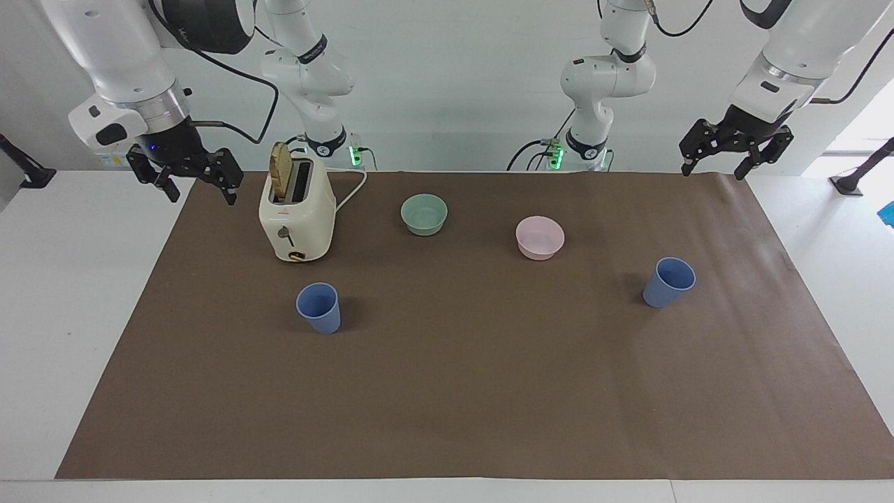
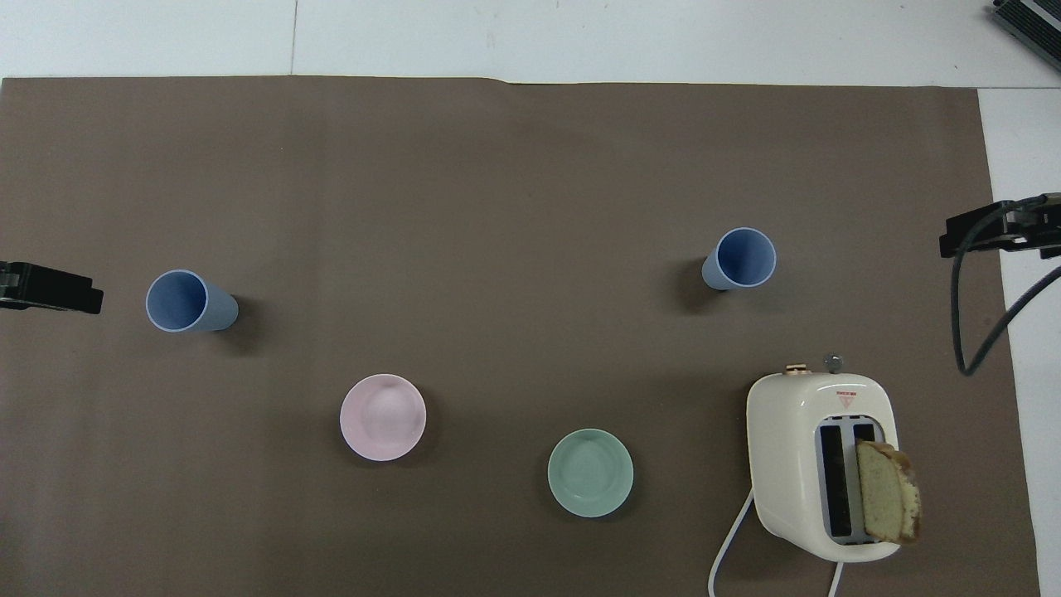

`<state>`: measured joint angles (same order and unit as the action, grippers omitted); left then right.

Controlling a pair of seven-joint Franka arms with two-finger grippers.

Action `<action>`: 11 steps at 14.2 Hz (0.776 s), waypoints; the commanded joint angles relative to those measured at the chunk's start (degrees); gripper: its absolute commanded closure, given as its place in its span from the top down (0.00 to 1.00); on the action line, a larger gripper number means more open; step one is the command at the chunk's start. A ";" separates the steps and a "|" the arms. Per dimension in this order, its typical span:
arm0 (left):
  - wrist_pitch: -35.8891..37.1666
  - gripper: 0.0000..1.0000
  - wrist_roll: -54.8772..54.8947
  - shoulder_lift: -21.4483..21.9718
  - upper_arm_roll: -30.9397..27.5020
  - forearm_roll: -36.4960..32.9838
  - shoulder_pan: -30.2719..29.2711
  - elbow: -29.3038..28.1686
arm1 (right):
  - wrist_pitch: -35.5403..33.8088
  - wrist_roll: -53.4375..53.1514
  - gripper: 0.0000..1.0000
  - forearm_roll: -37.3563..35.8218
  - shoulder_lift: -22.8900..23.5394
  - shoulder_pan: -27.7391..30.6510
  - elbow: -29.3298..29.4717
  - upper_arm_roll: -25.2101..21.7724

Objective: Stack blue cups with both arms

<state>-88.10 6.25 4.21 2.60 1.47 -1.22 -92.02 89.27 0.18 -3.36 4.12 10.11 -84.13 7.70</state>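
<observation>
Two blue cups stand upright and apart on the brown mat. One cup (image 1: 319, 307) (image 2: 740, 258) is toward the right arm's end, farther from the robots than the toaster. The other cup (image 1: 669, 281) (image 2: 186, 301) is toward the left arm's end. My right gripper (image 1: 199, 188) (image 2: 990, 228) hangs open and empty over the mat's edge beside the toaster. My left gripper (image 1: 712, 168) (image 2: 50, 288) hangs open and empty over the mat's corner at its own end. Neither gripper touches a cup.
A cream toaster (image 1: 297, 216) (image 2: 821, 464) with a bread slice sticking up stands near the right arm. A mint-green bowl (image 1: 424, 214) (image 2: 590, 473) and a pink bowl (image 1: 540, 237) (image 2: 383, 417) sit between the cups, nearer to the robots.
</observation>
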 commanded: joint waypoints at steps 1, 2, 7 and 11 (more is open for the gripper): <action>-3.48 1.00 1.05 0.27 0.12 -0.68 -1.76 -2.03 | 0.02 -0.09 1.00 0.46 -0.96 0.44 -0.86 0.39; -4.18 1.00 1.13 -0.17 0.12 -0.68 -2.37 -2.20 | 0.02 -0.09 1.00 0.46 -0.96 0.53 -0.86 0.39; -8.66 1.00 0.00 -3.68 0.03 -0.68 -5.36 -2.46 | 0.02 -0.09 1.00 0.46 -0.96 0.53 -0.86 0.39; -13.14 1.00 0.08 -4.12 0.12 -0.59 -7.65 -5.18 | 0.02 -0.09 1.00 0.46 -0.96 0.44 -0.86 0.39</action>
<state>-98.53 6.57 -0.79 2.14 1.47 -8.12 -94.97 89.28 0.18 -3.36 4.12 10.11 -84.13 7.70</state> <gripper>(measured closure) 0.000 0.000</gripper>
